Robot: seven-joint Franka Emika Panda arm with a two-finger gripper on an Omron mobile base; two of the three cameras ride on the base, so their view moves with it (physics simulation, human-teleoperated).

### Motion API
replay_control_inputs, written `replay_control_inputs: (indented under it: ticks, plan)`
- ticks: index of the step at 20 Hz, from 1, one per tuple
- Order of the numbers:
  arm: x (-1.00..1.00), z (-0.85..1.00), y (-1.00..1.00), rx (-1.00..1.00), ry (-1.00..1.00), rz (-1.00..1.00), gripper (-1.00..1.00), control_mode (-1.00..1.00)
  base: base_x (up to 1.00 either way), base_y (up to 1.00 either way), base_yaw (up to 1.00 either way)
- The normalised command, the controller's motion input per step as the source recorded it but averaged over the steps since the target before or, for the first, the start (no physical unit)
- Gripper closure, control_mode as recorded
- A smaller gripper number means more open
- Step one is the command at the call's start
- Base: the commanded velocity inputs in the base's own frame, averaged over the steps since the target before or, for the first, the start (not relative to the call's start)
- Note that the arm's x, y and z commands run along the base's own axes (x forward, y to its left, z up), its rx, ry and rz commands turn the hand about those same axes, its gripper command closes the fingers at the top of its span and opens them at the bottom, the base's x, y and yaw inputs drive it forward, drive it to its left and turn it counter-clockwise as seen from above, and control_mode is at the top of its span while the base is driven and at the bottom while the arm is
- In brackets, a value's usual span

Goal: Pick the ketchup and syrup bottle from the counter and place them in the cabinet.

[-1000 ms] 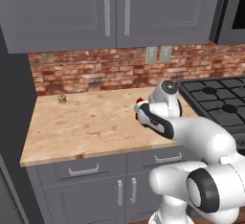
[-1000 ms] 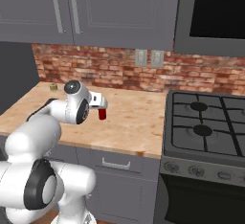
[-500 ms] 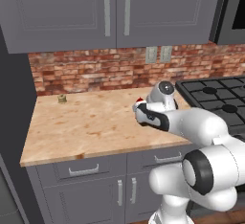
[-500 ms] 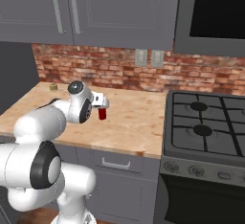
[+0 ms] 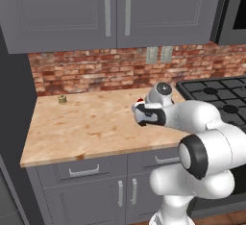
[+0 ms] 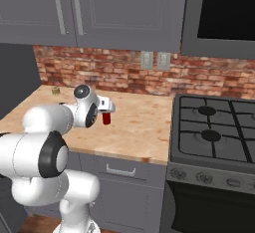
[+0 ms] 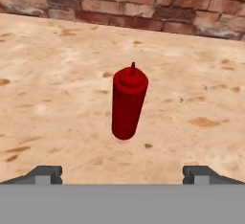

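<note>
The white arm reaches across the counter (image 6: pixel 144 127) from the lower left, its hand level and pointing right. The ketchup (image 6: pixel 106 118) stands upright just below and ahead of the hand, its top hidden by it (the gripper's fingers cannot be made out). A small greenish object (image 6: pixel 56 91) sits near the brick wall (image 6: pixel 199 80), and the black stove (image 6: pixel 214 127) adjoins the counter's right end.

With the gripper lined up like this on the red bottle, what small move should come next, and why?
Probably a short advance straight toward the bright red ketchup bottle. In the hand view it stands upright on the light tan wooden counter, roughly centred between the two open fingertips, yet ahead of them and untouched. Closing the gripper now would likely grasp nothing; it should wait until the bottle sits between the fingertips.
</note>
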Motion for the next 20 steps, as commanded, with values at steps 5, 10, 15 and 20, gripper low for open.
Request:
replay_control_inputs:
  ticks: [5, 10, 15, 20]
  plan:
    - [0.14, -0.12, 0.00, 0.00, 0.00, 0.00, -1.00, -1.00, 0.00, 0.00, 0.00]
    - [0.16, -0.13, 0.00, 0.00, 0.00, 0.00, -1.00, -1.00, 0.00, 0.00, 0.00]
    - [0.19, -0.13, 0.00, 0.00, 0.00, 0.00, -1.00, -1.00, 0.00, 0.00, 0.00]
    - [0.22, -0.11, 0.00, 0.00, 0.00, 0.00, -1.00, -1.00, 0.00, 0.00, 0.00]
